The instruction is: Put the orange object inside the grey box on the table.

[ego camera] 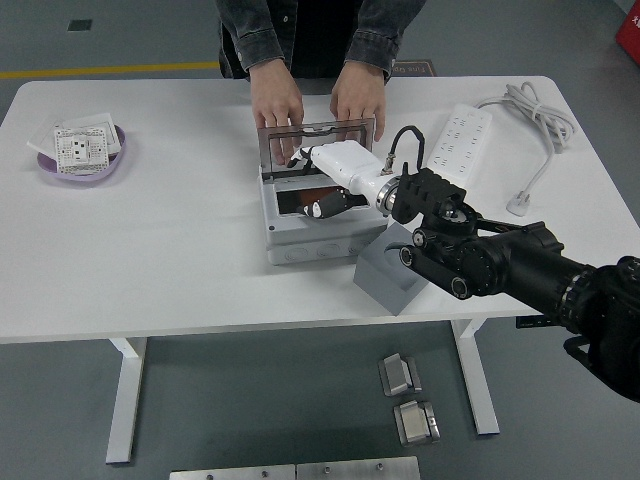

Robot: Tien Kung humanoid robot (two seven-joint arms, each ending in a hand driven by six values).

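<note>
Grey plastic forms the open box (318, 228) that is sitting near the middle of the white table (170, 250), with its clear lid (316, 138) standing upright at the far edge. A person at the far side is pressing both hands, one (277, 102) on the left and one (357, 98) on the right, against the top of that lid. The robot's right arm is reaching in from the right, and its white right hand (335, 172) is lying over the box's far right part, fingers dipping into the opening. Whether those fingers are gripping or relaxed cannot be told from this view. The orange object (320, 193) is showing only as a thin strip inside the box, just under the hand, above the black interior. A grey block (388, 272) is resting on the table just right of the box's near corner. Farther right, a white power strip (461, 139) is lying with its cable (535, 125) coiling toward the far right corner. At the far left, a purple dish (85, 152) is holding a white socket plate (78, 146).
</note>
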